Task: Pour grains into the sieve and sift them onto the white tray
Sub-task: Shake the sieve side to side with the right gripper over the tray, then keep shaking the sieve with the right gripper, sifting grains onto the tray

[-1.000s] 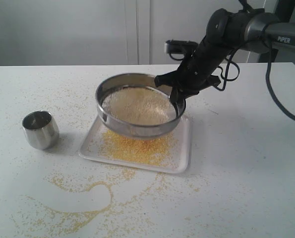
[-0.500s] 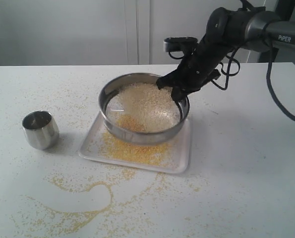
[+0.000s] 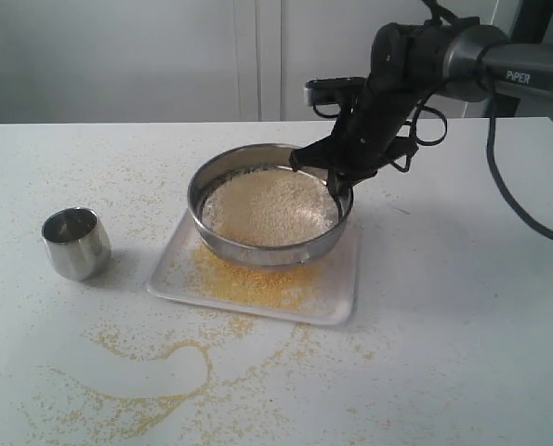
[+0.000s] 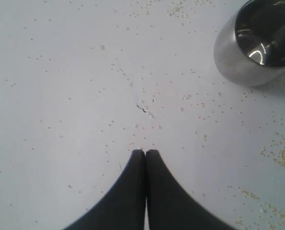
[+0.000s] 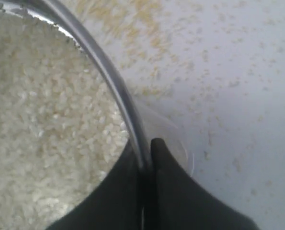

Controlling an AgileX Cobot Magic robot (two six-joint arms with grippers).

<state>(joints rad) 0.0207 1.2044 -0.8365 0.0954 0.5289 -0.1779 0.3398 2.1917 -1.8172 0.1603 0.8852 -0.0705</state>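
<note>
Sieve (image 3: 257,251) sits over the white tray (image 3: 343,283), mid-table. Half a second ago it was tipped, with the grains piled to the far side and bare mesh with a yellow patch at the near left. Now it is closer to level and the grains (image 3: 271,206) cover the whole mesh in an even pale-beige layer. A second ago it sat a bit further left.

Whether its bottom touches the tray, cannot tell. Shiny steel rim, shallow wall, nearly as wide as the tray. In the right wrist view the grains (image 5: 37,120) are coarse whitish bits right up to the rim (image 5: 108,72).

Fine golden-yellow meal (image 3: 253,283) lies on the tray under and in front of the sieve, much as before.

Right gripper (image 3: 336,181) pinches the sieve's far-right rim, fingers (image 5: 171,191) narrow, one inside the wall and one outside. Its arm (image 3: 415,56) has shifted slightly left since the earlier frame.

Small steel cup (image 3: 75,243) stands upright, left of the tray and well apart from it, unmoved.

Left gripper (image 4: 145,152) hangs over the table (image 3: 462,325) near the cup, fingers pressed together, holding nothing.

Yellow meal is scattered in swirls on the table (image 3: 155,390) in front of the tray.
</note>
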